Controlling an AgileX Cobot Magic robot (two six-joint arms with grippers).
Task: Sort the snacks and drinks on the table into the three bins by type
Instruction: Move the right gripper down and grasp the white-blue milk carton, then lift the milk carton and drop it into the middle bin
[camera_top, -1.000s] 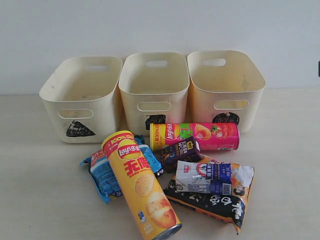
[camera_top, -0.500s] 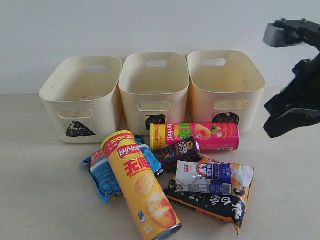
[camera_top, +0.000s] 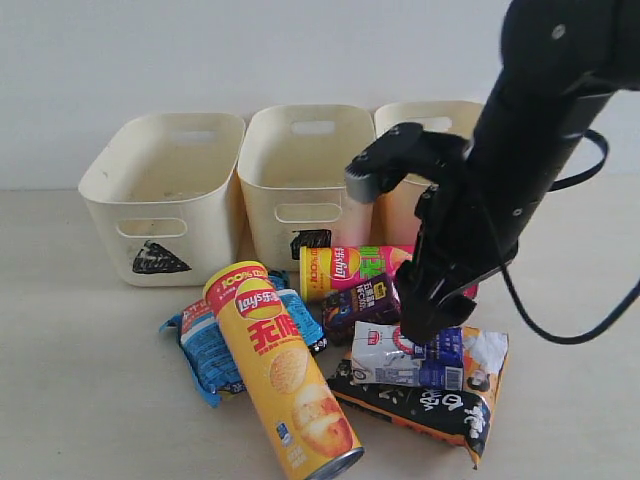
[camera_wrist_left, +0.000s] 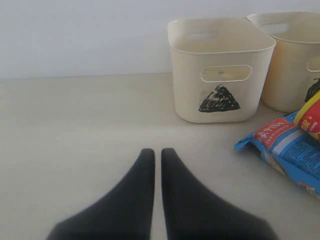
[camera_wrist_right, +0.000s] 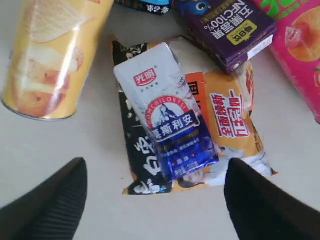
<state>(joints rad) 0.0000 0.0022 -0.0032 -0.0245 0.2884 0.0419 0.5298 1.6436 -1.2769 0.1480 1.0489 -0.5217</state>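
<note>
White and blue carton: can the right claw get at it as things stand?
Probably yes: the right claw is open above the white and blue carton, which lies uncovered atop the orange-and-black bag.

In the exterior view the right arm (camera_top: 520, 170) hides from you most of the right-hand bin (camera_top: 432, 110), its front mark and the right part of the pink chip can (camera_top: 350, 268). The yellow Lay's chip can (camera_top: 285, 375) covers part of the blue crinkly packet (camera_top: 205, 355). In the right wrist view the bottom edge cuts off both fingers (camera_wrist_right: 47, 205) of the right gripper (camera_wrist_right: 155, 197).
</note>
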